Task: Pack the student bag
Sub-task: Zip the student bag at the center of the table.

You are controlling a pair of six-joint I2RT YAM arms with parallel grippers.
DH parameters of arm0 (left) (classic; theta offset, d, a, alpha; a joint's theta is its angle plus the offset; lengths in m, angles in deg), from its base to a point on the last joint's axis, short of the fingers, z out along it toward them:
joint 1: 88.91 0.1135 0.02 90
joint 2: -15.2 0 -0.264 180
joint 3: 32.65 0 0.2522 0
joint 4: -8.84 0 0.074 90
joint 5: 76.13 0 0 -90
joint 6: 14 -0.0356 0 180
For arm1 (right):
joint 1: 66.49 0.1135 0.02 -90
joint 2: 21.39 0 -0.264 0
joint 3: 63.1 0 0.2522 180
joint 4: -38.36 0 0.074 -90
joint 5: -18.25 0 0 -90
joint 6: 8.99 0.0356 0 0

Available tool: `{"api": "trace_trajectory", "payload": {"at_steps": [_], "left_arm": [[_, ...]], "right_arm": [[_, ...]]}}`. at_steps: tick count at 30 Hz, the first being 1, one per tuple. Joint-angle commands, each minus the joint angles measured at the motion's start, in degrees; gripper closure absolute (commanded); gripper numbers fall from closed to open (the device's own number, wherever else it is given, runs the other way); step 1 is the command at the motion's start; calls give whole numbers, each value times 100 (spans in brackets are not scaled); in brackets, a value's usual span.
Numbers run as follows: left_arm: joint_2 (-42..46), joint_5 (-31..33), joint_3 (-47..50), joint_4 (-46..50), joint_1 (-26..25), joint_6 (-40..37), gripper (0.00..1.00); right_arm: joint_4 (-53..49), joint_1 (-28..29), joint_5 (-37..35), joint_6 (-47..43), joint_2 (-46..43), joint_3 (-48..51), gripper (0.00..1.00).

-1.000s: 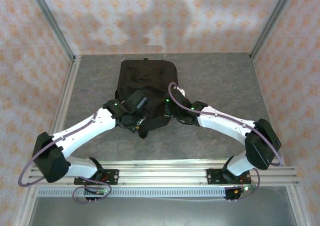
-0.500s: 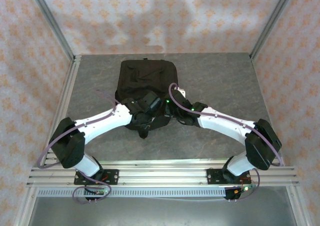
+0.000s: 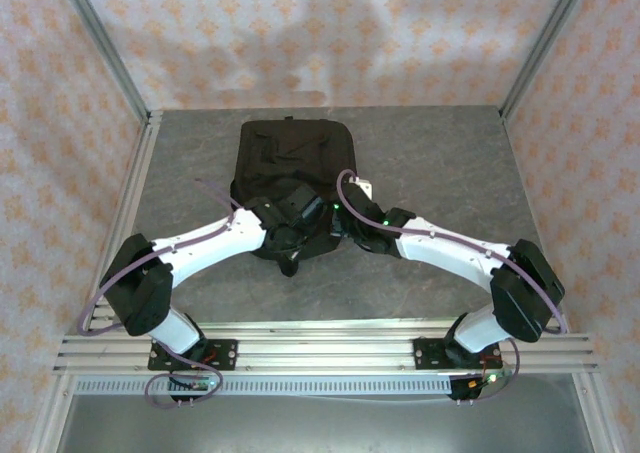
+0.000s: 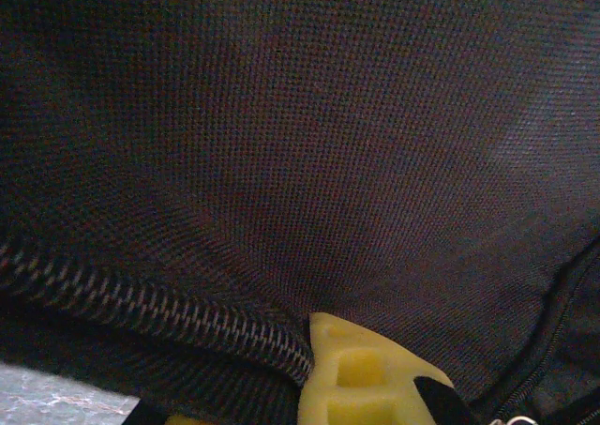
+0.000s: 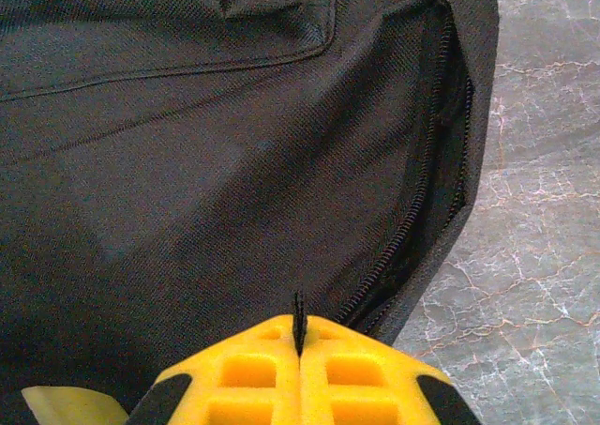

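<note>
Evidently soft and limp, the student bag point(image 3: 290, 153), laid flat mid-table, is best held at its zip edge, where the right gripper point(image 5: 299, 336) is clamped on its fabric, while the jaws of the left gripper point(image 3: 284, 239) cannot be judged.

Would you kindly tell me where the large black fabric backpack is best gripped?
I'd pinch the large black fabric backpack at the lip beside its gaping side zipper, coming from the near edge: that lip stands free, while the front panel lies flat.
</note>
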Motion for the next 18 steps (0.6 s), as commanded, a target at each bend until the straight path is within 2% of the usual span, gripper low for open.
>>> {"api": "trace_trajectory", "payload": {"at_steps": [1,12,18], "left_arm": [[280,318,83,770,-17,-477,100],[892,429,446,1456,-17,-1206,100],[1175,533,657,1532,-17,-1590,100]], "right_arm": [[-129,-57,-580,-341,-90,11,100],[-238,-412,-656,-716,-2,-106,100],[-236,-699,-622,-864,205,-310,100]]}}
